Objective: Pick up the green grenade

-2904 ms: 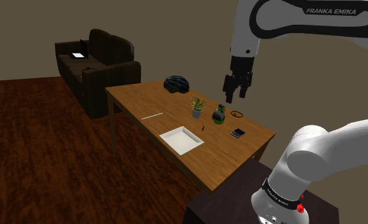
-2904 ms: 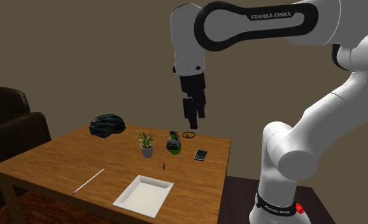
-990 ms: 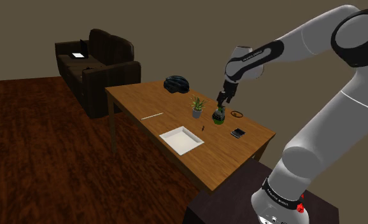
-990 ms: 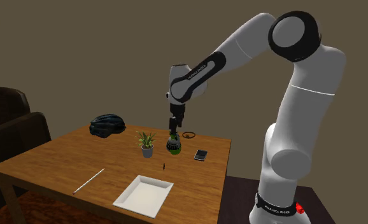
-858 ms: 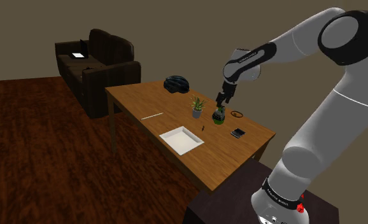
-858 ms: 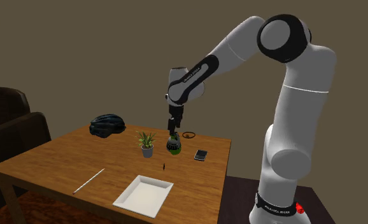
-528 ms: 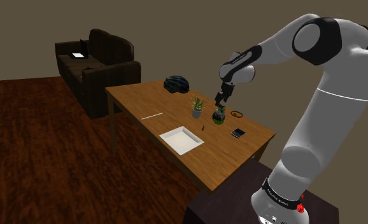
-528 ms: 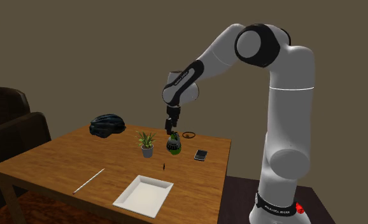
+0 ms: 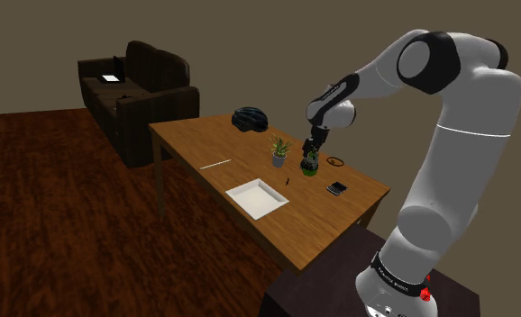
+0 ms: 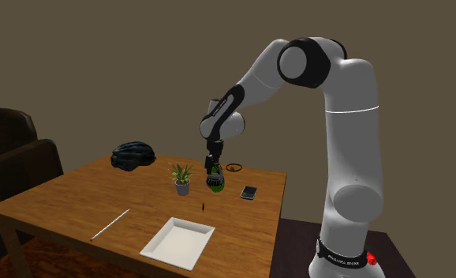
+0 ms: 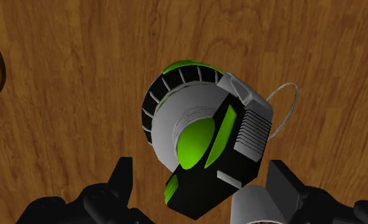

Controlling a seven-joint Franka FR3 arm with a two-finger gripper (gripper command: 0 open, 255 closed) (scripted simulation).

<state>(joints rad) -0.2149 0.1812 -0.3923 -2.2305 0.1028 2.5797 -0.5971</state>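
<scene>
Green, black and grey, the grenade (image 11: 198,137) stands on the wooden table (image 11: 81,76), straight under the gripper (image 11: 202,165). In the wrist view its ribbed round body lies between the two black fingers (image 11: 122,184), which stand wide apart and clasp nothing. A strip of bare wood shows between the body and one finger. On the other side the grey lever comes close to the second finger, but whether they touch cannot be made out. A thin pull ring (image 11: 290,105) sticks out from the grenade's grey head.

In the shoulder view the gripper (image 9: 311,151) points down at the grenade (image 9: 309,166), with its tips about the grenade's top. The grenade is just beside a small potted plant (image 9: 278,151), on the side towards that view's right. A brown hoop (image 9: 337,162) and a dark phone (image 9: 337,188) lie near it, further right. A white tray (image 9: 258,196) lies nearer the table's front edge, a thin stick (image 9: 215,164) to its left, and a dark helmet (image 9: 249,118) at the far end. A dark sofa (image 9: 137,95) stands behind the table (image 9: 322,230).

In the second exterior view the gripper (image 10: 212,169) hangs over the grenade (image 10: 214,182). The plant (image 10: 182,178) is to that view's left of it, the phone (image 10: 248,192) to the right and the hoop (image 10: 234,167) behind. The helmet (image 10: 133,155), tray (image 10: 178,241) and stick (image 10: 110,224) lie well apart from it.
</scene>
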